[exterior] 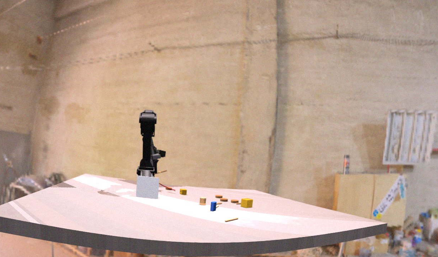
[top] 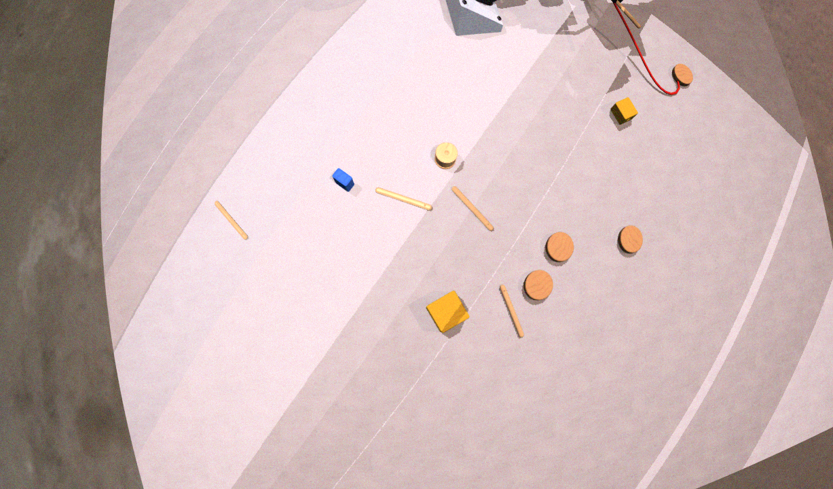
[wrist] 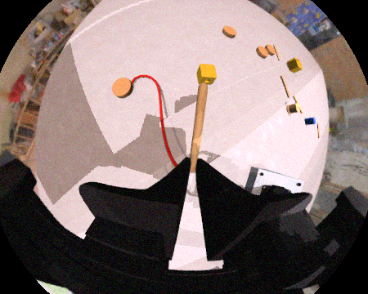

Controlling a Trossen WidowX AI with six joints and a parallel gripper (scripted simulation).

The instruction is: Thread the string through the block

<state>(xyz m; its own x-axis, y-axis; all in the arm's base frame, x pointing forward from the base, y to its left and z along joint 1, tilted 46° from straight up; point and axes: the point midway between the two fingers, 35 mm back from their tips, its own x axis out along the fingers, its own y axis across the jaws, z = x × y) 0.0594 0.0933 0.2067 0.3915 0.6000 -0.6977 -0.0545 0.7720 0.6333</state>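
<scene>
My gripper [wrist: 193, 162] [exterior: 156, 172] is shut on the thin wooden stick [wrist: 199, 118] [exterior: 161, 171] [top: 630, 17] and holds it in the air near the robot base. The stick points out from the fingertips toward the small yellow block [wrist: 206, 73] [top: 624, 110] [exterior: 182, 191], which rests on the table. The red string [wrist: 161, 110] [top: 641, 54] [exterior: 165, 185] curves from the stick down to the round wooden button [wrist: 122, 87] [top: 682, 74] on the table. In the top view the gripper itself is cut off by the upper edge.
A larger yellow block [top: 447, 310] [exterior: 246, 202], three wooden discs [top: 559, 246] [top: 630, 238] [top: 538, 284], a spool [top: 445, 155], a blue block [top: 343, 178] and several loose sticks [top: 403, 198] [top: 472, 208] [top: 511, 310] [top: 230, 219] lie mid-table. The grey base plate [top: 474, 17] [wrist: 274, 180] stands beside the gripper.
</scene>
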